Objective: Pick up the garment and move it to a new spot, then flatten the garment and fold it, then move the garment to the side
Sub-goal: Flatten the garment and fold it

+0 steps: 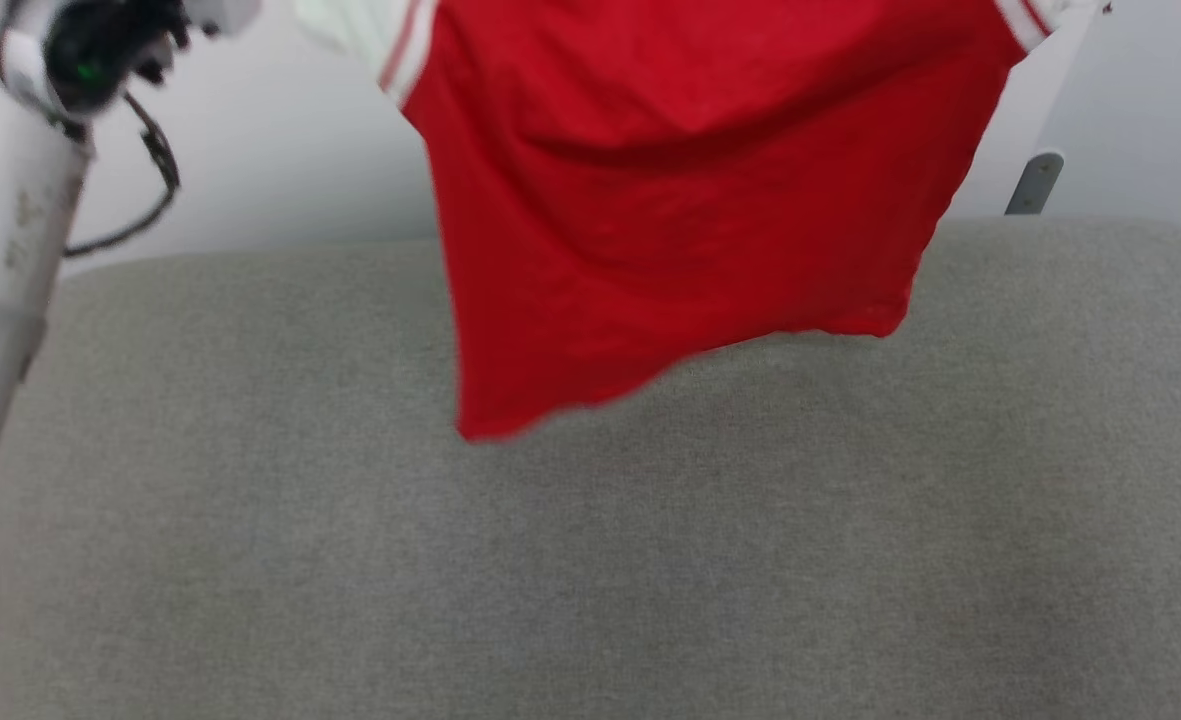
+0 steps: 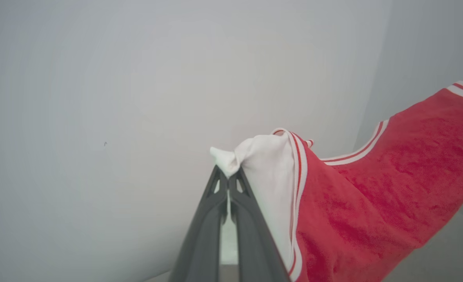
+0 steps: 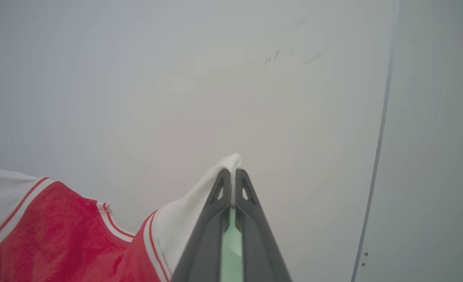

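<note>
I had the left end effector and the right end effector each pinched tight on a white sleeve of the garment, which hung spread between them above the grey table.

A broad surface covered in grey-beige woven cloth is seen across the lower part of the head view, its far edge (rounded at both corners) set against a pale wall. Its far half is overhung by the garment; whether the lowest red corner touches it cannot be told.
</note>
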Robot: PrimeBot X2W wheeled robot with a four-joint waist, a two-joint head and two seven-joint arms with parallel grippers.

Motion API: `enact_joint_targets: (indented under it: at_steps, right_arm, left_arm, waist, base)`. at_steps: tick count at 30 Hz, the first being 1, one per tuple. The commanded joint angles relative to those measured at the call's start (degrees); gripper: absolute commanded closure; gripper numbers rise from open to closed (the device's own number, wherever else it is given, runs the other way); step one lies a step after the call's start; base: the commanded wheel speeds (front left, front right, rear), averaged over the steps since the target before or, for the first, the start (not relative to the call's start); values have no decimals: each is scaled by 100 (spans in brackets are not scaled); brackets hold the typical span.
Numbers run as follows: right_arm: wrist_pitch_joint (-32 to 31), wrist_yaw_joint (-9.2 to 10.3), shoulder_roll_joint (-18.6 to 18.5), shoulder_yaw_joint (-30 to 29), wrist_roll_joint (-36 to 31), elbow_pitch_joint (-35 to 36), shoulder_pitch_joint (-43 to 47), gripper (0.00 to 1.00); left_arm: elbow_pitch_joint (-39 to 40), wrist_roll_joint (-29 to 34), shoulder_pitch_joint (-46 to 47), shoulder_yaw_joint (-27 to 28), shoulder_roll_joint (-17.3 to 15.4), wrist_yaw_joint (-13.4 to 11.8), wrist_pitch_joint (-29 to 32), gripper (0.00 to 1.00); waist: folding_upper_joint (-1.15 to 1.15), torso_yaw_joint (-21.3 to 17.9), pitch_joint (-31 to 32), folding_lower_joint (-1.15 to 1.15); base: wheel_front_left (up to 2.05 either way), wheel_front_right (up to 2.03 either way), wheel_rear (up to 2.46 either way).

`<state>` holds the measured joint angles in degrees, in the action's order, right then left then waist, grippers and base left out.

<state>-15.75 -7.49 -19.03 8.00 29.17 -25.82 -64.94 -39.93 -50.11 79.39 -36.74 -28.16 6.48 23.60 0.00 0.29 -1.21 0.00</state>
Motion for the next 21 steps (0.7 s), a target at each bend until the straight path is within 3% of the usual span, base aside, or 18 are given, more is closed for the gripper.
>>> enact_joint_targets:
  at_steps: [1, 12, 18, 21]
  right_arm:
    - [135, -1, -51, 109, 93, -154, -204, 100]
    - [559, -1, -263, 558, 426, -1013, -1068, 100]
    - [752, -1, -296, 737, 338, -1342, -1618, 100]
    - [1237, -1, -261, 848, 5, -1695, -2089, 100]
  left_arm:
    - [-79, 42, 165, 45, 11, -28, -89, 100]
    - [-361, 23, 779, 31, 79, 45, -116, 100]
    - [-410, 155, 1134, -26, 98, 53, -247, 100]
    - [-570, 379, 1522, -33, 233, -35, -701, 100]
  waist:
    - [0, 46, 105, 0]
    - [0, 209, -348, 0]
    - [0, 223, -1241, 0]
    - [0, 236, -1906, 0]
  base:
    - [0, 0, 0]
    - [0, 0, 0]
    - [0, 0, 0]
    - [0, 0, 0]
